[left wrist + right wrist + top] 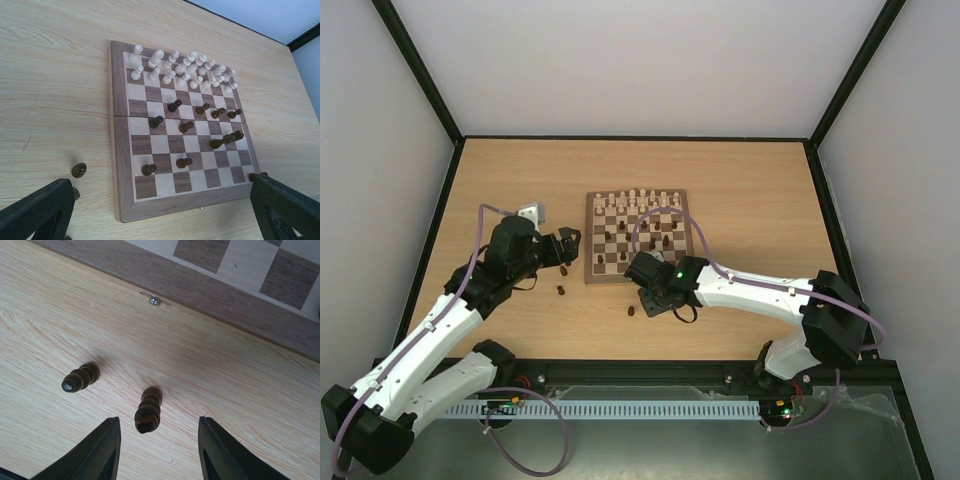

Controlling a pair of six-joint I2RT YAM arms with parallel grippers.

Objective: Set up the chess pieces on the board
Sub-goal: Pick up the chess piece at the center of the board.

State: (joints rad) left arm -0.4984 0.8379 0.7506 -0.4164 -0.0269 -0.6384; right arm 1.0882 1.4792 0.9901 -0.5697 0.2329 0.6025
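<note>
The board (636,236) lies at mid table, with cream chess pieces (185,67) packed in its two far rows and dark chess pieces (184,162) scattered over the middle squares. My right gripper (159,440) hangs over the table just off the board's near edge (225,295). It is open, and a standing dark piece (148,410) sits below its fingers, touching neither. A second dark piece (80,378) stands to its left. My left gripper (160,215) is wide open and empty, left of the board's near-left corner.
Three more dark pieces (563,270) (561,291) stand on the table left of the board, near the left gripper (570,250). A small metal latch (154,300) sticks out of the board's near edge. Black-framed walls close in the table.
</note>
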